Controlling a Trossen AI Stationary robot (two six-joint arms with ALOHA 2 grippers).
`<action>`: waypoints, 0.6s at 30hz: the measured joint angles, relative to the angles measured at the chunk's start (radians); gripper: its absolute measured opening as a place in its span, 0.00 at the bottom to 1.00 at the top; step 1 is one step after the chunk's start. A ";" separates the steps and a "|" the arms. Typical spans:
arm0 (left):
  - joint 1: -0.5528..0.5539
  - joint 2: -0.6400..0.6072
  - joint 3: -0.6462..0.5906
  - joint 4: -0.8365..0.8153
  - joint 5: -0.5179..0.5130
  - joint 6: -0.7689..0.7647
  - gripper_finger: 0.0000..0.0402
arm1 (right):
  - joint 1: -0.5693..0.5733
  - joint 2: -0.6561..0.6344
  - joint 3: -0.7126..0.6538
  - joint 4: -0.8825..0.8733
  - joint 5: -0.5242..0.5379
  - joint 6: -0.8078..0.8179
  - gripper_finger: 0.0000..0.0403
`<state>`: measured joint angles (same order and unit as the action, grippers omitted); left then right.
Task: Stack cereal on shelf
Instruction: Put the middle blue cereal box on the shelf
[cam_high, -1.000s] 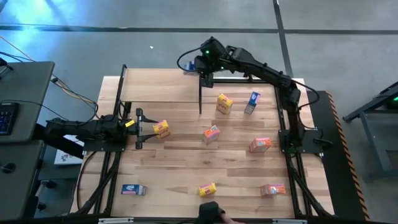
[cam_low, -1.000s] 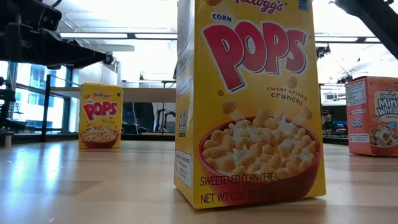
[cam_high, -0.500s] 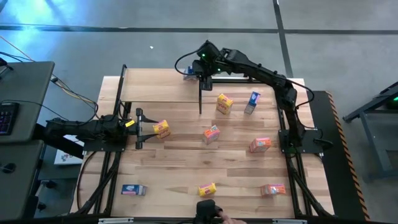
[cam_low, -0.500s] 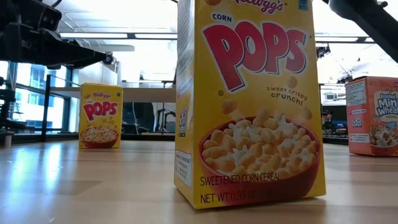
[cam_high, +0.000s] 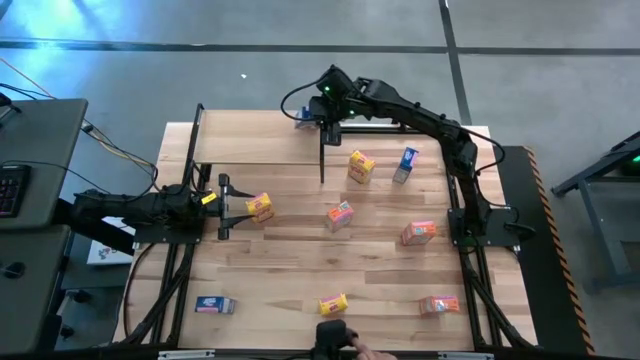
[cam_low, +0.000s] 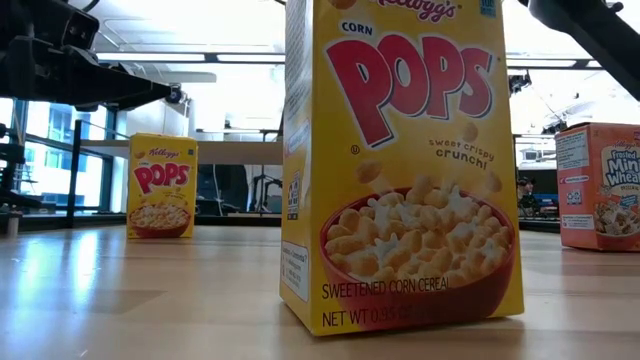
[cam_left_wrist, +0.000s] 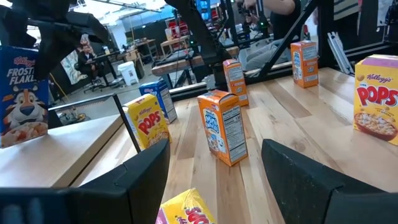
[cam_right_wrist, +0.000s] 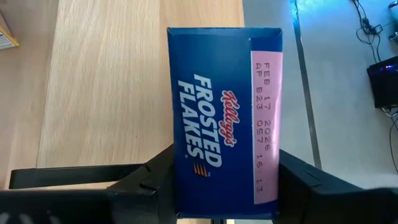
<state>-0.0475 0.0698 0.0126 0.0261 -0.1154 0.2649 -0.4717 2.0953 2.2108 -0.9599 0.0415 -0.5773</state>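
Now: R hand (cam_high: 318, 112) over far end of light-wood shelf board (cam_high: 255, 150), fingers flanking blue cardboard Frosted Flakes box (cam_right_wrist: 224, 118) – grip or let go, can't tell | L hand (cam_high: 226, 207) spread wide beside yellow box (cam_high: 259, 207) on worktop (cam_high: 300, 260), nothing gripped

Grey concrete floor (cam_high: 120, 80) surrounds the plank-patterned tabletop (cam_high: 380, 270), crossed by seam lines across the top of the high view. Grey side desk (cam_high: 40, 150) at left edge, keyboard (cam_high: 8, 190) on it. Loose cables (cam_high: 110, 150) run from desk toward tabletop. Dark stand (cam_high: 610, 180) at right edge. Seated person (cam_left_wrist: 84, 59) in background, upper left of left wrist view.
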 joint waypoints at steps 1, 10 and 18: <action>0.000 0.000 0.000 0.000 0.000 0.000 0.61 | 0.000 0.001 0.000 0.002 0.002 0.000 0.46; 0.000 0.000 0.000 0.000 0.000 0.000 0.61 | -0.002 0.004 -0.001 0.023 0.011 -0.004 0.55; 0.000 0.000 0.000 0.000 0.000 0.000 0.61 | -0.002 0.004 -0.001 0.023 0.027 -0.005 0.55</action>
<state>-0.0475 0.0700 0.0124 0.0265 -0.1154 0.2649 -0.4736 2.0991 2.2101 -0.9365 0.0689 -0.5823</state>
